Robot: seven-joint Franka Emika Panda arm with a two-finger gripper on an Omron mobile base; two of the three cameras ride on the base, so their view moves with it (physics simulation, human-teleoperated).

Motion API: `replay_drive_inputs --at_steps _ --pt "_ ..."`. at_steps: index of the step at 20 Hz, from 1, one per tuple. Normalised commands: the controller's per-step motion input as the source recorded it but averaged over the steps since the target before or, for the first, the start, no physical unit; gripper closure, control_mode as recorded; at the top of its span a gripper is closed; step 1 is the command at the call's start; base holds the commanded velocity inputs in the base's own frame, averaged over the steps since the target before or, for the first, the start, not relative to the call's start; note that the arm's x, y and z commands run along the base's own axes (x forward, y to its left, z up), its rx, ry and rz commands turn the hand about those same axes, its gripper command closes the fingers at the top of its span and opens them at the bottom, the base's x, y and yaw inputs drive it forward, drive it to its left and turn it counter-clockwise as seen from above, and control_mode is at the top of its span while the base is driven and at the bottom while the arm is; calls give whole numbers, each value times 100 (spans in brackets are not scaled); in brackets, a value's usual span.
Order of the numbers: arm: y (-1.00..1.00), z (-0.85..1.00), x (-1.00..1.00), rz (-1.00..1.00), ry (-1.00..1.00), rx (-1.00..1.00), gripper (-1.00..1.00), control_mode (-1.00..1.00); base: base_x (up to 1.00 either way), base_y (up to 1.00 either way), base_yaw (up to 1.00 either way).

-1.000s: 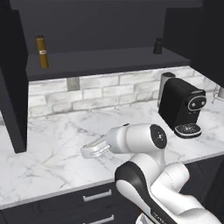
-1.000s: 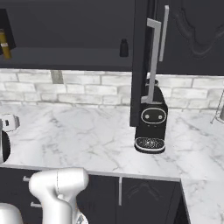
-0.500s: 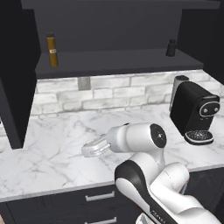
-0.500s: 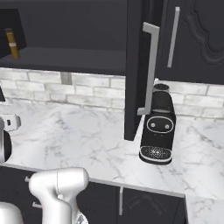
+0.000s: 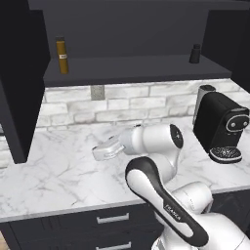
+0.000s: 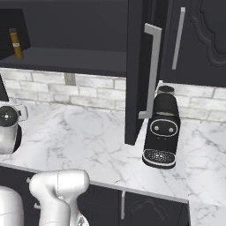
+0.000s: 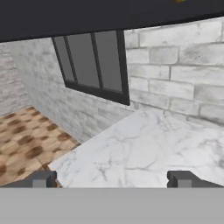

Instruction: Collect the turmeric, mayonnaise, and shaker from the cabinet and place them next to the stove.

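The turmeric (image 5: 61, 55), a slim amber bottle with a dark cap, stands at the left end of the cabinet shelf (image 5: 136, 69) and appears too in the right base view (image 6: 16, 43). The small black shaker (image 5: 195, 53) stands at the shelf's right end. My gripper (image 5: 99, 152) hangs open and empty over the marble counter, well below the shelf and pointing left. In the hand view its fingertips (image 7: 42, 179) stand wide apart around nothing, facing a counter end and a brick wall. The mayonnaise and the stove are out of view.
A black coffee machine (image 5: 222, 128) (image 6: 162, 132) stands on the counter at the right. The open cabinet door (image 6: 139, 70) with a silver handle hangs beside it. Another dark door panel (image 5: 17, 83) hangs at the left. A window (image 7: 94, 63) and wood floor (image 7: 26, 140) lie beyond the counter end.
Both base views have shifted: the shelf, bottle and coffee machine sit further right in the picture, so the base has driven. The arm has shifted its pose and the gripper stays open.
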Motion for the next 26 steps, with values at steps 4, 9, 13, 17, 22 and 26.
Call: replay_drive_inputs --at_steps 4,9,13,17,22,26 --pt "-5 51 35 0 0 0 -100 -100 0 0 0" --pt "-7 62 33 -2 0 0 -100 -100 0 0 0" --pt "-7 64 24 -5 0 0 -100 -100 0 0 0" --pt "-5 55 32 -6 0 0 -100 -100 0 0 0" --pt "-2 43 49 -7 -3 0 -100 -100 0 0 0" --pt "-3 41 49 -2 -8 0 -100 -100 0 0 0"
